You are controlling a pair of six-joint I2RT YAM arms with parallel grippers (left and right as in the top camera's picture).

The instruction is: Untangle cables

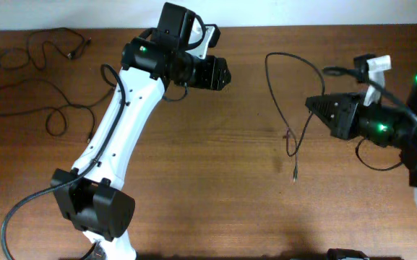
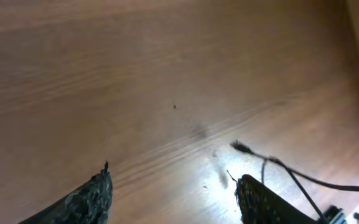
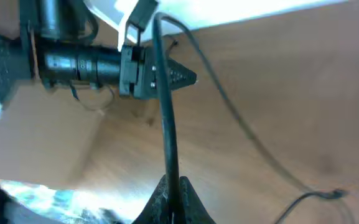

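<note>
One thin black cable [image 1: 289, 58] loops across the right half of the wooden table, and its plug end [image 1: 295, 175] lies toward the front. My right gripper [image 1: 311, 105] is shut on this cable; in the right wrist view the strand [image 3: 165, 124] runs straight up out of the closed jaws [image 3: 170, 182]. A second cable [image 1: 49, 108] lies in loose curves at the far left, apart from the first. My left gripper [image 1: 222, 72] hovers at the back centre, open and empty [image 2: 173, 177]. A plug end [image 2: 238, 147] lies just beyond its right finger.
The left arm's white links [image 1: 114, 144] cross the left-middle of the table [image 1: 208, 159]. The right arm's own thicker black cables [image 1: 381, 162] hang by the right edge. A white wall edge runs along the back [image 1: 266, 11].
</note>
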